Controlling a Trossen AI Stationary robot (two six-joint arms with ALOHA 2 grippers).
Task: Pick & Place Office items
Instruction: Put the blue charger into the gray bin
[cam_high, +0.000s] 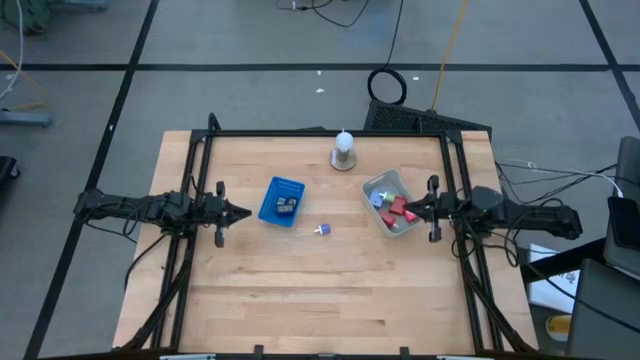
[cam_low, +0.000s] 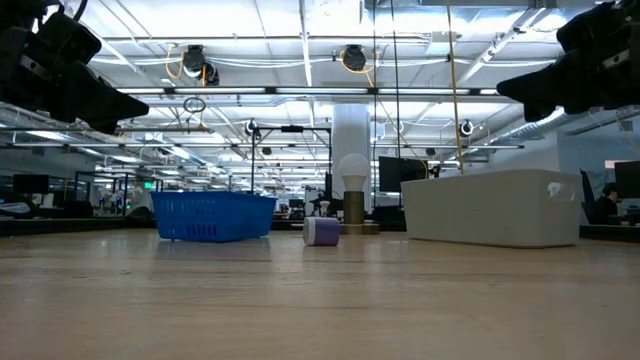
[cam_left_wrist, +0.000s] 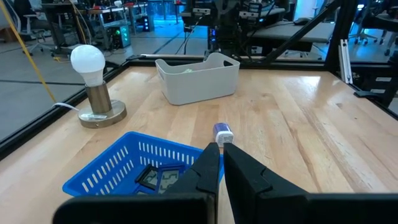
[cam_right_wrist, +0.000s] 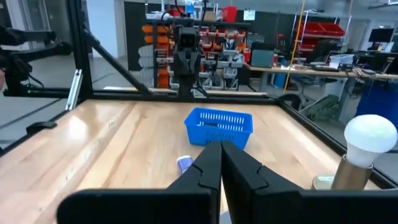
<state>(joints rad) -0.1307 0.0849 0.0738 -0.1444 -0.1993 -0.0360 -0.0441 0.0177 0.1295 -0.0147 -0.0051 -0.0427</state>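
Observation:
A small purple-white piece (cam_high: 322, 230) lies alone on the wood between the two bins; it also shows in the low view (cam_low: 321, 231), the left wrist view (cam_left_wrist: 223, 133) and the right wrist view (cam_right_wrist: 185, 163). Dark rectangular pieces (cam_high: 288, 205) lie in the blue mesh basket (cam_high: 270, 200). Red and blue blocks (cam_high: 393, 208) lie in the grey tray (cam_high: 384, 183). My left gripper (cam_high: 246, 211) hangs shut above the table, just left of the basket. My right gripper (cam_high: 405, 208) hangs shut over the tray's right rim. Neither touches anything.
A white light bulb on a round base (cam_high: 343, 150) stands near the far edge between the bins. A black frame (cam_high: 320, 133) runs along the table's far and side edges. Bare wood (cam_high: 320, 290) fills the near half.

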